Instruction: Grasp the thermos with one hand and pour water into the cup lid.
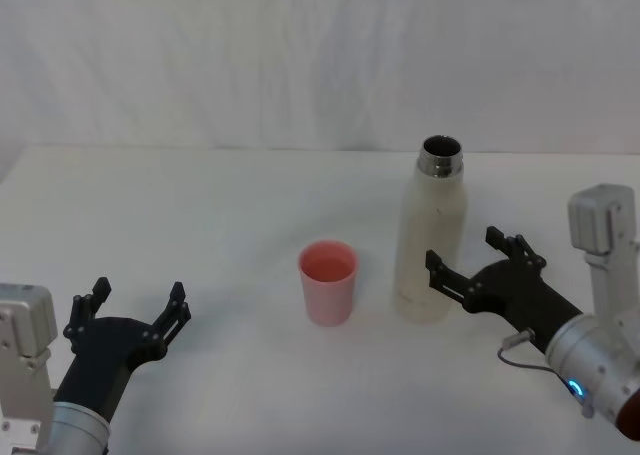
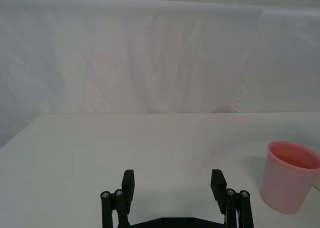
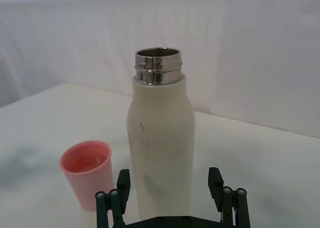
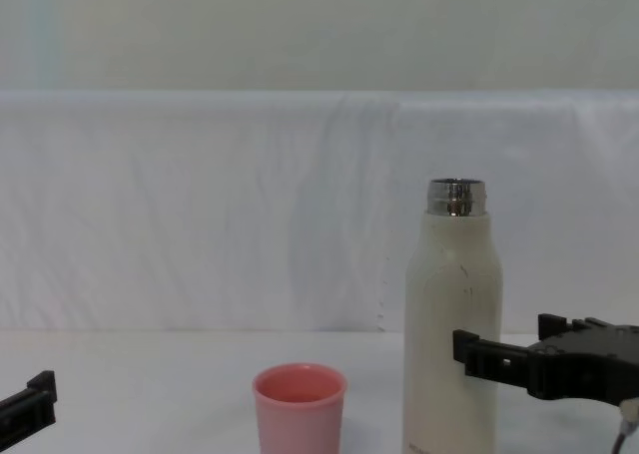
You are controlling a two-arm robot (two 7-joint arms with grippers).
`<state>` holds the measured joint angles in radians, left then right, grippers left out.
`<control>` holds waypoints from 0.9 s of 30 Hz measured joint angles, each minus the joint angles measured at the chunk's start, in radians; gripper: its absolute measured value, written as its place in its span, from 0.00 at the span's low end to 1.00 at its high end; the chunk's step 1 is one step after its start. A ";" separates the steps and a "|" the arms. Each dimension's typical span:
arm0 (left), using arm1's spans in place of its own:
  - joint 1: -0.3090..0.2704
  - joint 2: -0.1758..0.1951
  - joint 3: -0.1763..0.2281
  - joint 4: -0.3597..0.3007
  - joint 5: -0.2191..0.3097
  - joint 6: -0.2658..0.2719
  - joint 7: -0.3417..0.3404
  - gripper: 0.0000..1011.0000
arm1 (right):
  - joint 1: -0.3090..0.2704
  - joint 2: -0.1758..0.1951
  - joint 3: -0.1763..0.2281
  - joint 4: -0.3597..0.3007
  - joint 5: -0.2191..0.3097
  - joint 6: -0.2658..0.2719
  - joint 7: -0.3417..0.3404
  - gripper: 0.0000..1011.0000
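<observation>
The cream-white thermos (image 1: 432, 237) stands upright and uncapped on the table, its steel neck open at the top; it also shows as thermos (image 3: 161, 145) and thermos (image 4: 451, 324). Just to its left stands the pink cup lid (image 1: 328, 281), also cup lid (image 2: 291, 175), cup lid (image 3: 89, 170) and cup lid (image 4: 299, 408). My right gripper (image 1: 470, 259) is open, its fingers apart beside the thermos's lower right side without closing on it; from the wrist, right gripper (image 3: 170, 185) frames the bottle's base. My left gripper (image 1: 130, 305) rests open at the near left, also left gripper (image 2: 173, 185).
The white table (image 1: 200, 215) runs back to a white cloth backdrop (image 1: 300, 55). Bare tabletop lies between my left gripper and the cup lid.
</observation>
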<state>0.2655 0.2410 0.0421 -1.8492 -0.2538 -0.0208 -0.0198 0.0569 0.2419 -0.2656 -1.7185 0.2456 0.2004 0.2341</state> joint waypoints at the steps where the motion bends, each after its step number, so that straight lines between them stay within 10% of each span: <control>1: 0.000 0.000 0.000 0.000 0.000 0.000 0.000 0.99 | -0.013 0.005 0.003 -0.014 0.003 -0.003 -0.001 0.99; 27: 0.000 0.000 0.000 0.000 0.000 0.000 0.000 0.99 | -0.095 0.025 -0.051 -0.048 0.040 -0.061 0.025 0.99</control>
<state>0.2655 0.2410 0.0421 -1.8492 -0.2538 -0.0208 -0.0199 -0.0377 0.2665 -0.3171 -1.7668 0.2860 0.1398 0.2593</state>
